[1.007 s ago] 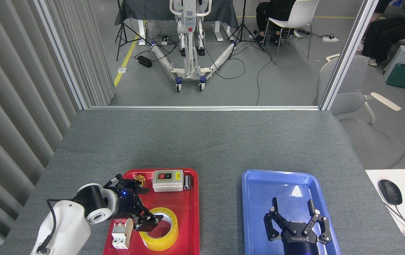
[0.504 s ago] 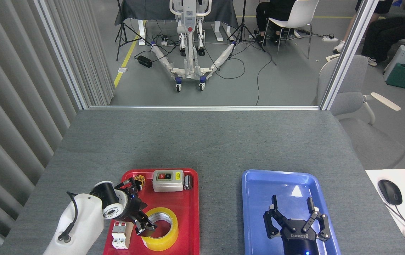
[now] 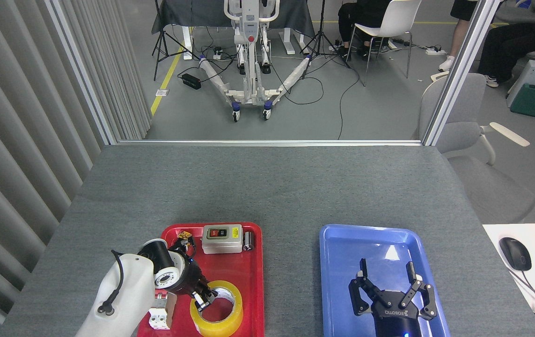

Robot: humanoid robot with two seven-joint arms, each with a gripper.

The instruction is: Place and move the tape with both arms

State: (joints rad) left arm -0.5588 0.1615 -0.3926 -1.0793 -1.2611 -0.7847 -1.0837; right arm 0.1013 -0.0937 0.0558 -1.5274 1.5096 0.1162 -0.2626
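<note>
Head view, left end effector (image 3: 203, 299) fingertips obscured at tape (image 3: 217, 309)

The table (image 3: 267, 187) is covered in a matt grey, felt-like cloth of fine rough weave. The red tray (image 3: 248, 276) and blue tray (image 3: 342, 262) are seen as smooth glossy plastic, with a light reflection on the blue one. The tape (image 3: 223, 325) is shown as shiny translucent yellow film, and the left arm's casing (image 3: 122, 299) as smooth white plastic.

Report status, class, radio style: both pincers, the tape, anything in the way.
Left pincer down at tape rim, grip unclear. Right pincer open above blue tray. Tape flat in red tray. White breaker close beside.
</note>
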